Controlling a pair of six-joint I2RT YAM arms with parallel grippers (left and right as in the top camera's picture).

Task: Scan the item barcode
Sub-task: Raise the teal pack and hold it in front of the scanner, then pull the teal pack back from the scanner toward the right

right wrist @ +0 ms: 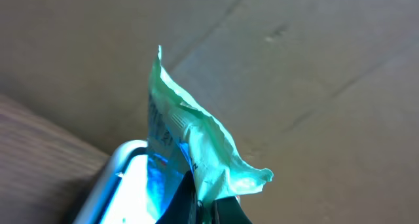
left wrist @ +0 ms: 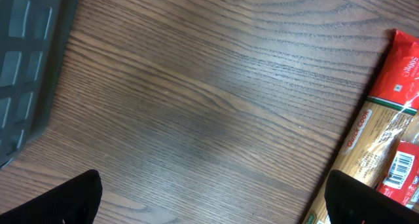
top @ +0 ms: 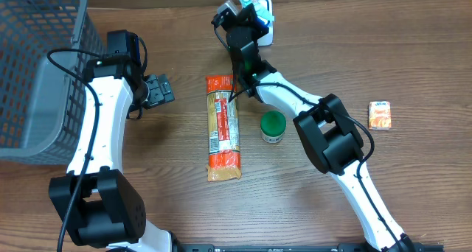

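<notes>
My right gripper (top: 247, 20) is at the far edge of the table, shut on a crumpled teal packet (top: 254, 3). It holds the packet right over the white scanner (top: 266, 35). In the right wrist view the packet (right wrist: 196, 142) rises from between the closed jaws of the right gripper (right wrist: 213, 203), and the scanner (right wrist: 124, 178) glows blue just behind it. No barcode on the packet can be made out. My left gripper (top: 158, 90) hangs open over bare wood; its dark fingertips (left wrist: 78, 198) have nothing between them.
A long red pasta packet (top: 223, 127) lies mid-table, its barcode label showing at the left wrist view's right edge (left wrist: 399, 168). Beside it stands a green-lidded jar (top: 273, 127). A small orange packet (top: 380, 114) lies at right. A grey basket (top: 37, 68) fills the left.
</notes>
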